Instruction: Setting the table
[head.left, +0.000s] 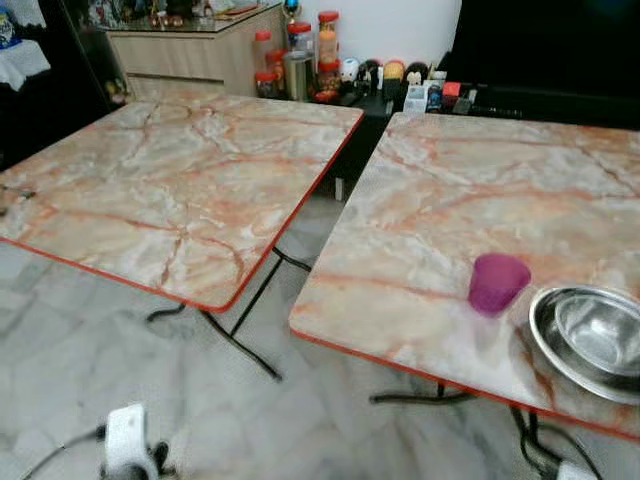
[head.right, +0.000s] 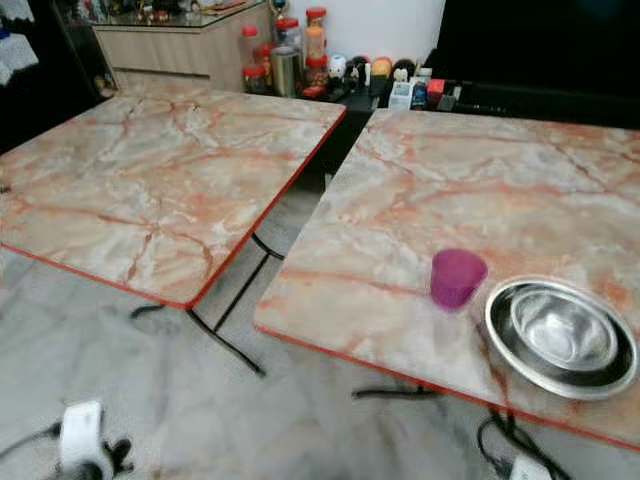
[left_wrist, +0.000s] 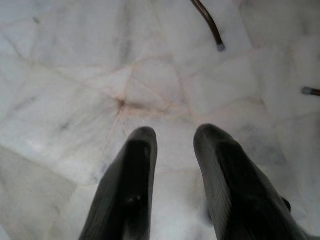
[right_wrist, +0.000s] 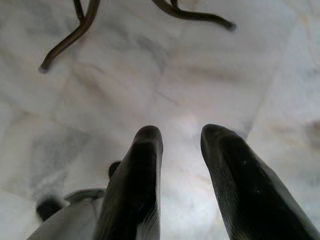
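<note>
A purple plastic cup (head.left: 497, 282) stands upright near the front edge of the right marble-patterned table (head.left: 470, 190). Just right of it rest two nested steel bowls (head.left: 592, 338). A second marble-patterned table (head.left: 170, 180) stands to the left, with something small and dark on it at the edge of my view. Both arms hang low over the floor. My left gripper (left_wrist: 174, 135) is open above the pale marble tiles, nothing between its black fingers (left_wrist: 135, 175). My right gripper (right_wrist: 181, 134) is open too, holding nothing, with black table legs (right_wrist: 70, 35) beyond it.
A gap with black folding legs (head.left: 250, 320) separates the two tables. Behind them are a wooden cabinet (head.left: 190, 50), jars and bottles (head.left: 310, 55) and a dark TV unit (head.left: 540, 50). White parts of my body (head.left: 128, 440) show at the bottom edge.
</note>
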